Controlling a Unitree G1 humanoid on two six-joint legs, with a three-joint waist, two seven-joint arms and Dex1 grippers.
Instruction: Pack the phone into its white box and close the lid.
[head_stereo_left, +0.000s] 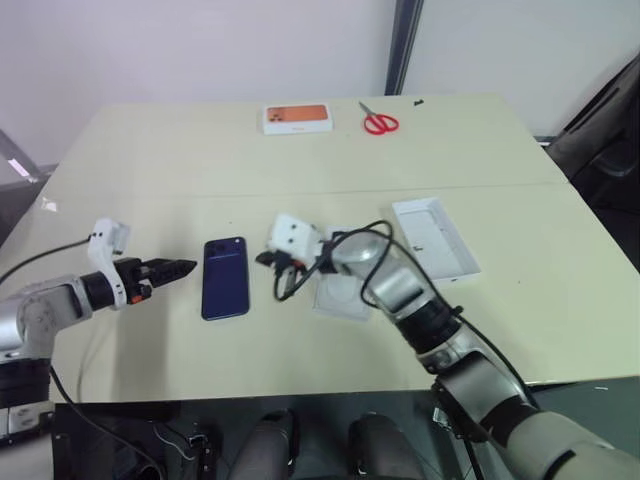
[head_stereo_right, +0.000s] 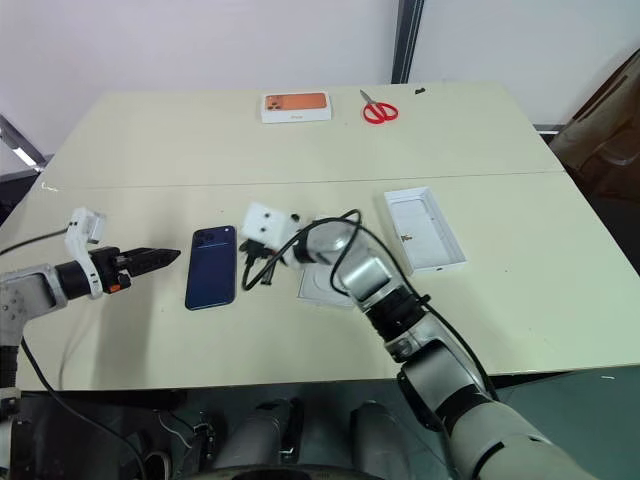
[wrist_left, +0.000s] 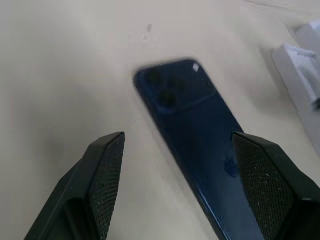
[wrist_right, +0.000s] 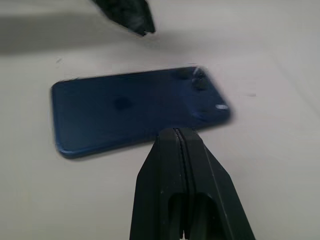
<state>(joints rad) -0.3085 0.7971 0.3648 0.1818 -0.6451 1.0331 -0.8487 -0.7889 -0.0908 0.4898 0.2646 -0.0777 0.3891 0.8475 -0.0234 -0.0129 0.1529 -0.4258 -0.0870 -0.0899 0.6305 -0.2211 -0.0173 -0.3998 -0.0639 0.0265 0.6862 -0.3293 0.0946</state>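
Note:
The dark blue phone (head_stereo_left: 225, 277) lies back up on the table, camera bump at its far end. My left gripper (head_stereo_left: 182, 268) hovers just left of it, open, its fingers (wrist_left: 107, 170) apart and pointing at the phone (wrist_left: 195, 130). My right gripper (wrist_right: 175, 132) is shut on nothing, its tip at the phone's right edge (wrist_right: 135, 110). A shallow white piece lying open side up, white inside with a small dark mark, looks like the lid (head_stereo_left: 435, 235), to the right. A flat white piece (head_stereo_left: 340, 297) under my right forearm is the white box or its insert; I cannot tell which.
A white box with an orange picture (head_stereo_left: 297, 117) and red scissors (head_stereo_left: 378, 122) lie at the table's far side. A black cable (head_stereo_left: 345, 240) loops over my right wrist. The table's front edge runs close below both arms.

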